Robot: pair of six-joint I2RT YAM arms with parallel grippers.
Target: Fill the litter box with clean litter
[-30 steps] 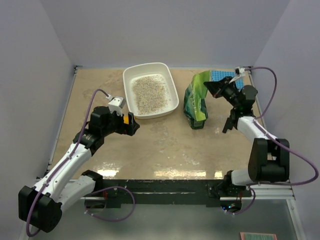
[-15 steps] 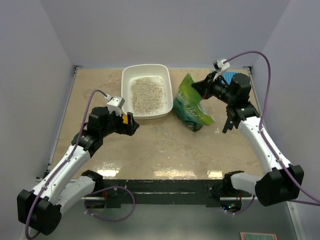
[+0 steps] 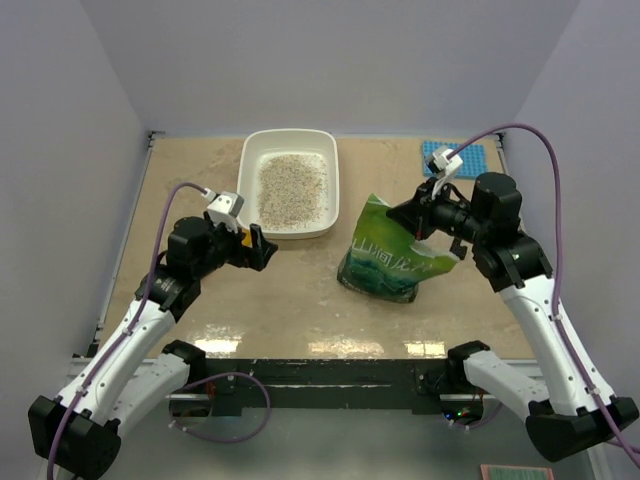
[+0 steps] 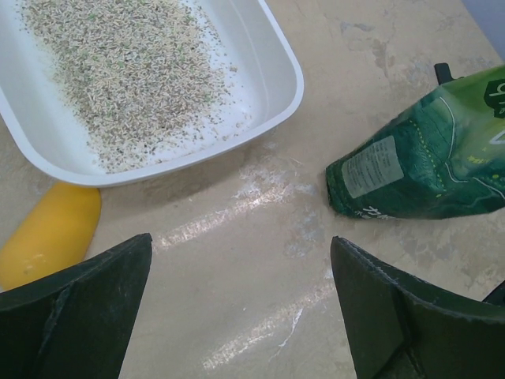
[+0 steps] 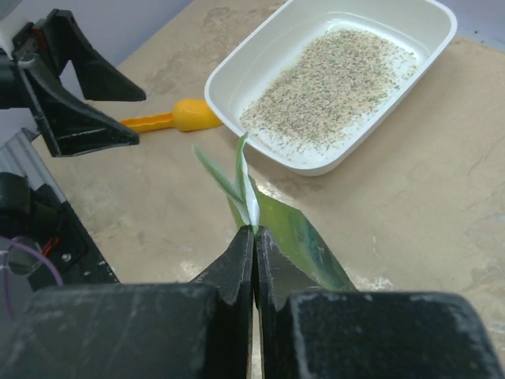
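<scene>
The white litter box [image 3: 246, 190] stands at the back centre of the table, with a layer of beige-grey litter [image 3: 290, 188] in it. My right gripper [image 3: 412, 222] is shut on the top edge of the crinkly green bag [image 3: 385, 262]. The bag leans over, right of the box's near end, its bottom clear of the table. The right wrist view shows the jaws [image 5: 254, 237] pinched on the bag's folded edge [image 5: 251, 185], with the box [image 5: 237, 75] beyond. My left gripper [image 3: 262, 248] is open and empty near the box's near left corner, above bare table [image 4: 241, 308].
An orange-yellow scoop [image 4: 47, 233] lies on the table beside the box's near rim and also shows in the right wrist view [image 5: 177, 117]. A small blue studded mat [image 3: 452, 158] lies at the back right. Walls close off the table's left, back and right.
My right gripper has carried the bag from the back right toward the middle, tipping it from upright to leaning. The litter box has shifted slightly left. The left arm has barely moved.
</scene>
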